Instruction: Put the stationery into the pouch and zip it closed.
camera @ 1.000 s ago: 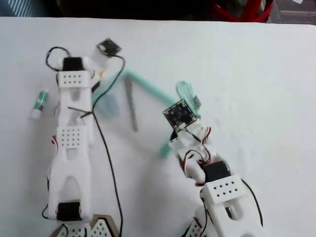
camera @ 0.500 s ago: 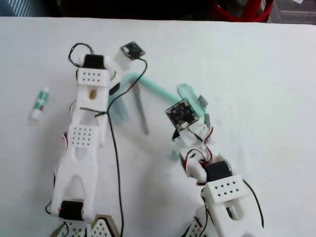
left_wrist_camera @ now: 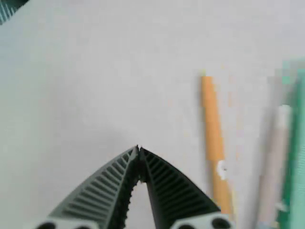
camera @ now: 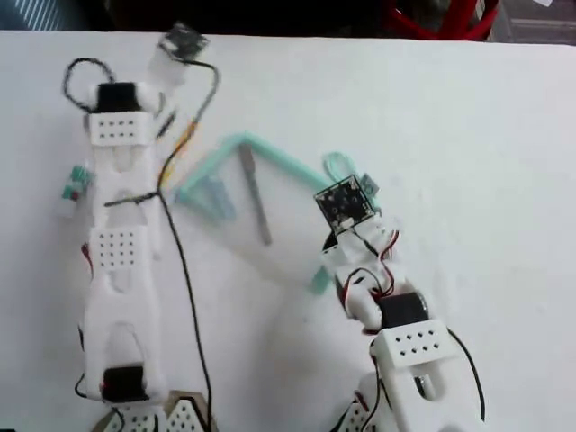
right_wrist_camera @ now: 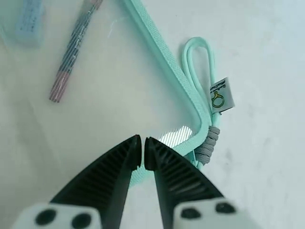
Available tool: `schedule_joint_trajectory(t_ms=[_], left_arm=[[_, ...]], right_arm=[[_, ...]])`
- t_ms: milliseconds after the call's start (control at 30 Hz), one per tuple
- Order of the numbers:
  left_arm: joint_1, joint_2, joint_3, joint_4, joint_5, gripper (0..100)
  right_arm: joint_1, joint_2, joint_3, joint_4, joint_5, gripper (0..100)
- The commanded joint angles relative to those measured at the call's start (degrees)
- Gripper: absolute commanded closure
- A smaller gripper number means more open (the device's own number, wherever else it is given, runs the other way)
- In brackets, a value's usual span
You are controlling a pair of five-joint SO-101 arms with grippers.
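Note:
A clear pouch with a teal zipper edge (camera: 279, 162) lies at mid-table, with a grey pencil (camera: 255, 193) and a blue eraser (camera: 216, 200) seen through it. My right gripper (right_wrist_camera: 143, 151) is shut at the pouch's corner (right_wrist_camera: 164, 52), beside the grey zipper pull (right_wrist_camera: 208, 145) and the teal loop (right_wrist_camera: 200, 57). My left gripper (left_wrist_camera: 138, 153) is shut with nothing in it, over bare table beside an orange pencil (left_wrist_camera: 214, 143). That orange pencil (camera: 178, 144) lies between the left arm (camera: 117, 135) and the pouch. A glue stick (camera: 72, 184) peeks out from behind the left arm.
The white table is bare to the right of the pouch (camera: 468, 162). A black cable (camera: 184, 270) trails along the left arm. Dark and red objects (camera: 441, 18) sit beyond the table's far edge.
The left arm swung right toward the pouch, then back left and farther out, now covering part of the glue stick. The right gripper and pouch shifted slightly right.

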Motion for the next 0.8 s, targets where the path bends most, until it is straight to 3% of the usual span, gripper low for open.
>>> schedule_joint_trajectory(t_ms=[0,100,233,567,700,767], left_arm=[[-2.9,2.8,4.5,-6.9,0.2,98],[-2.7,6.0,5.5,-9.5,-0.8,98],[0.6,8.8,6.1,-10.7,-11.3,98],[11.2,10.2,3.9,3.9,-23.6,98],[15.2,10.4,-2.5,14.2,-25.3,98],[16.0,10.6,-3.5,14.5,-25.0,98]], right_arm=[[0.6,-0.4,-1.8,-0.3,-0.4,97.5],[0.1,-0.4,-1.8,-0.3,-0.4,97.5],[0.1,-0.4,-1.8,-0.3,-0.4,97.5],[0.2,-0.4,-1.8,-0.3,-0.4,97.5],[0.2,-0.4,-1.8,-0.3,-0.4,97.5],[0.3,-0.4,-1.8,-0.3,-0.4,97.5]])
